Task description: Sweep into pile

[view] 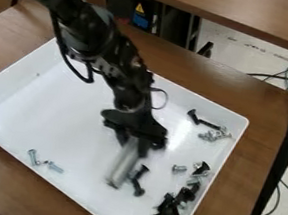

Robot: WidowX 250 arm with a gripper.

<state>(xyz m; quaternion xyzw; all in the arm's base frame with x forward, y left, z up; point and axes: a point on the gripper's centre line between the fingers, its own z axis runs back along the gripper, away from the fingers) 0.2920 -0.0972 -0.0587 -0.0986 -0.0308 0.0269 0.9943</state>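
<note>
Tray (65, 108) on table (260, 141), cables (279, 77) beyond

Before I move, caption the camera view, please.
Black pincer holding a grey bar over silver and black screws in a white rectangular tray.

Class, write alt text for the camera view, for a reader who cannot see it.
A black robot gripper holds a grey bar in a white tray on a wooden table; screws lie scattered, most towards the picture's lower right.
</note>
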